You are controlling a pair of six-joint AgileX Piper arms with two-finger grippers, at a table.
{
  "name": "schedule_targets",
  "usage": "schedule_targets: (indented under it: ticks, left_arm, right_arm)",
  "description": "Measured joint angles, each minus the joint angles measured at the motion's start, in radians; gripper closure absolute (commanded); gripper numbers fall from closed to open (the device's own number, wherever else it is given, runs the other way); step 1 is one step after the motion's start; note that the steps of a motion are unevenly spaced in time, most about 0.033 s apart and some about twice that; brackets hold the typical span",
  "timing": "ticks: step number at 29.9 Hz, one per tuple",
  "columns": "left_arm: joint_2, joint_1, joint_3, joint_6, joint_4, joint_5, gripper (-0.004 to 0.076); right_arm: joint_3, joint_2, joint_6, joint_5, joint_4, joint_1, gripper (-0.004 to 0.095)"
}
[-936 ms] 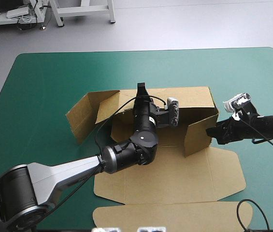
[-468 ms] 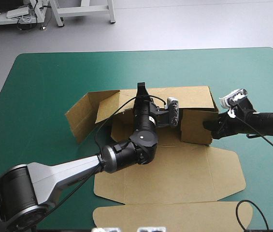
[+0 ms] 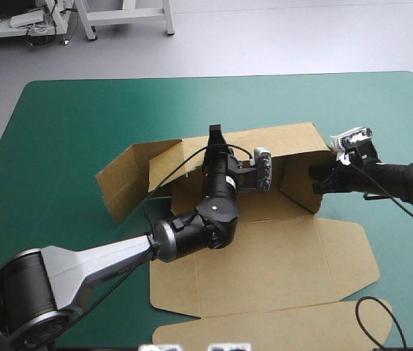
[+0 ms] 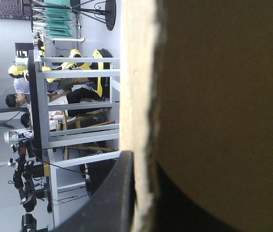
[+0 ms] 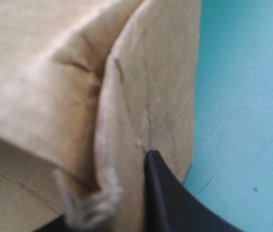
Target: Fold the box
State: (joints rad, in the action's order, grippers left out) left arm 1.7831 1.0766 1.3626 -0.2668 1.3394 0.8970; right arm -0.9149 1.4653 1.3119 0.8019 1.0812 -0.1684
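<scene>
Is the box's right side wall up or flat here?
Up. In the high view the box has its right wall standing, tilted, beside the raised back wall, with the right gripper on it; the near lid panels lie flat.

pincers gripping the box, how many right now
2. The left pincer clamps the far wall of the box near its middle; the right pincer clamps the raised flap at its right end. No other pincer shows.
</scene>
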Motion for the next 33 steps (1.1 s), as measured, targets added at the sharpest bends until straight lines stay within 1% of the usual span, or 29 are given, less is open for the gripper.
schedule_targets:
  ticks: [6, 8, 11, 14, 16, 19, 20, 26, 33]
  left_arm:
    - [0.000, 0.000, 0.000, 0.001, 0.000, 0.000, 0.0729]
    - [0.000, 0.000, 0.000, 0.001, 0.000, 0.000, 0.0696]
    - [0.000, 0.000, 0.000, 0.001, -0.001, 0.000, 0.0602]
    - [0.000, 0.000, 0.000, 0.001, -0.008, -0.007, 0.0461]
    - [0.001, -0.003, 0.000, 0.001, -0.014, -0.015, 0.0328]
    - [0.006, -0.005, 0.000, 0.001, -0.031, -0.030, 0.0216]
    - [0.008, -0.005, 0.000, 0.001, -0.033, -0.036, 0.0205]
    - [0.012, -0.005, -0.003, 0.001, 0.008, -0.058, 0.0205]
    - [0.012, 0.025, -0.003, -0.015, 0.081, -0.053, 0.0218]
  right_arm:
    - [-0.001, 0.003, 0.003, 0.002, 0.001, 0.000, 0.0910]
    - [-0.002, 0.004, 0.003, 0.004, 0.001, 0.000, 0.0910]
    - [-0.002, 0.004, 0.004, 0.006, 0.001, 0.000, 0.0910]
    - [-0.002, 0.004, 0.004, 0.008, 0.000, -0.001, 0.0910]
    - [-0.002, 0.005, 0.004, 0.009, -0.002, -0.001, 0.0910]
    - [-0.002, 0.006, 0.004, 0.010, -0.006, -0.002, 0.0910]
    - [-0.003, 0.006, 0.004, 0.010, -0.009, -0.002, 0.0910]
    - [-0.008, 0.006, 0.003, 0.011, -0.019, -0.003, 0.0910]
    - [-0.008, 0.006, -0.017, 0.009, -0.020, -0.005, 0.0910]
